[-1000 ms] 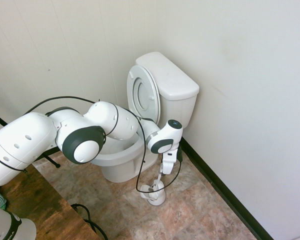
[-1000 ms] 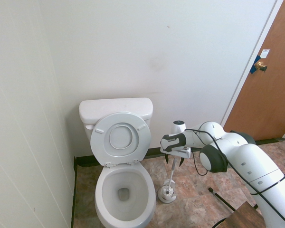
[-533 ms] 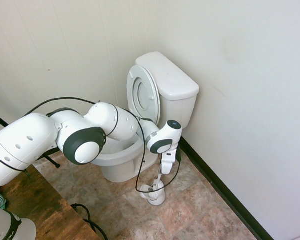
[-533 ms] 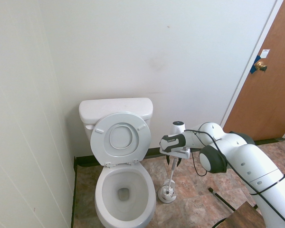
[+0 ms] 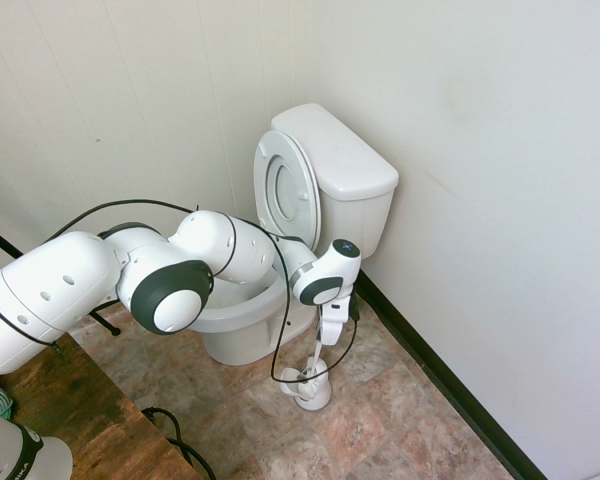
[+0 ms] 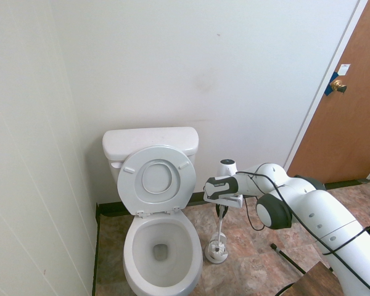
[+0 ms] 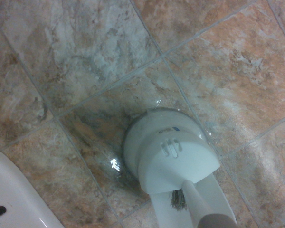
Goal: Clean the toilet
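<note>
The white toilet (image 5: 325, 175) stands in the corner with its lid and seat raised against the tank; its open bowl (image 6: 163, 245) faces the room. To the bowl's side, a small white brush holder (image 6: 217, 251) sits on the tiled floor with a thin brush handle (image 6: 221, 228) standing up out of it. My gripper (image 6: 221, 209) hangs right over it, shut on the top of the handle. In the first exterior view the gripper (image 5: 329, 326) sits above the holder (image 5: 311, 386). The wrist view looks straight down on the holder (image 7: 168, 152) and the handle (image 7: 202, 211).
A brown door (image 6: 351, 111) with a brass knob is at the right. Black baseboard (image 5: 450, 385) runs along the wall behind the holder. A dark wooden surface (image 5: 75, 405) lies beside the arm's base. The toilet's base (image 7: 12, 199) shows in the wrist view.
The fingers have closed around the top of the brush handle. The wrist has shifted slightly toward the toilet. The holder has not moved.
</note>
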